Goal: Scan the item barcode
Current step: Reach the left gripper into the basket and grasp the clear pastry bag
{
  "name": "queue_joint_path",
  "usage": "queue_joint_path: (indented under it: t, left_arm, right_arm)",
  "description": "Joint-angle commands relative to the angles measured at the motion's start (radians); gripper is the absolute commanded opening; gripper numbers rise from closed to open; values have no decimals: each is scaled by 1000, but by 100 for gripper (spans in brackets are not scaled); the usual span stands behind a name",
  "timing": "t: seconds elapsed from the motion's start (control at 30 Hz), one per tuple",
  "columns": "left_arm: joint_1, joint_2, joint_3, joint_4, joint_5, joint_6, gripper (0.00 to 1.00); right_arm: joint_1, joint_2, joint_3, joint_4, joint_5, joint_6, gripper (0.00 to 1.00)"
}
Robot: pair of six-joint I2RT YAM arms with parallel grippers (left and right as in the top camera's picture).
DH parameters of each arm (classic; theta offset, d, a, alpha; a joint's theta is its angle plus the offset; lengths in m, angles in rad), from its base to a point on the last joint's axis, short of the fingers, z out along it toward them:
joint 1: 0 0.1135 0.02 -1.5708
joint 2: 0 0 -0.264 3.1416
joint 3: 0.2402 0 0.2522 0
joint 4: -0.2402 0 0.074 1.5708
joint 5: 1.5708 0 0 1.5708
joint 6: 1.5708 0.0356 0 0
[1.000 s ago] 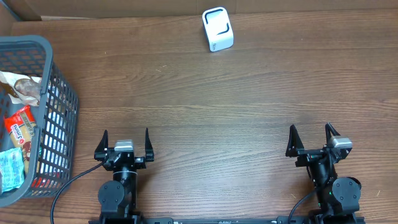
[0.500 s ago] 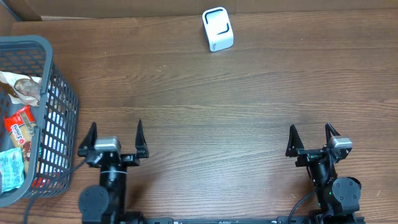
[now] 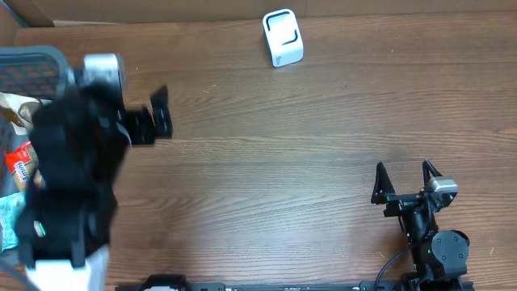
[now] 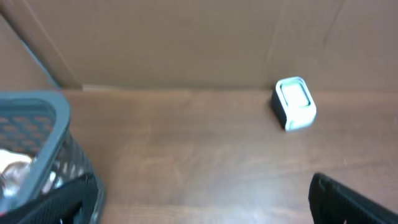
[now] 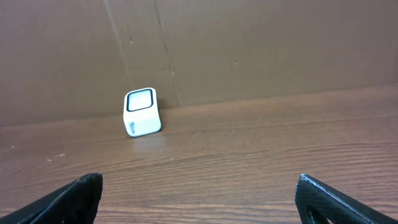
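Judging by the layout, nothing is being scanned yet: snack packets (image 3: 14,158) are lying in the grey plastic mesh basket (image 3: 32,55) at the left edge of the brown wooden surface (image 3: 283,145), the white boxy scanner (image 3: 283,38) is standing at its far edge, and the left hand (image 4: 205,208) and right hand (image 3: 402,174) are being held wide open, empty.

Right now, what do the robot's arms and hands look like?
Both are black. The right arm has round joint housings, a small silver block by the wrist and a thin black cable at its base. The right hand has two pointed, tapering black fingers. The left arm is blurred, with a light grey block; the left hand has the same black fingers.
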Motion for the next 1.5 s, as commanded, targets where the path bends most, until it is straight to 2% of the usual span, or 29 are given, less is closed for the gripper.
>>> queue_joint_path:
  t: [0.0, 0.1, 0.2, 0.3, 0.4, 0.47, 0.53, 0.63, 0.73, 0.87, 1.47]
  left_arm:
    - [8, 153, 247, -117, 31, 1, 100]
    - [6, 252, 386, -174, 89, -2, 100]
    - [6, 294, 403, -171, 148, 0, 100]
    - [13, 310, 403, -163, 108, -5, 100]
    - [81, 315, 403, -160, -31, -204, 100]
    - [166, 317, 403, -166, -67, -315, 100]
    - [279, 320, 403, -169, -36, -394, 100]
    - [447, 340, 403, -169, 36, -443, 97]
    - [567, 377, 403, -170, 48, -453, 96]
    - [643, 451, 403, -172, 47, -453, 95]
    - [656, 857, 403, -59, 21, -457, 95]
  right_arm:
    - [4, -8, -11, 2, -5, -1, 100]
    - [4, -8, -11, 2, -5, -1, 100]
    - [4, -8, -11, 2, -5, -1, 100]
    - [4, -8, -11, 2, -5, -1, 100]
    - [4, -8, -11, 2, -5, -1, 100]
    - [4, -8, -11, 2, -5, -1, 100]
    - [4, -8, -11, 2, -5, -1, 100]
    - [4, -8, -11, 2, -5, -1, 100]
    - [4, -8, -11, 2, -5, -1, 100]
    - [4, -8, -11, 2, -5, -1, 100]
    - [4, -8, -11, 2, -5, -1, 100]
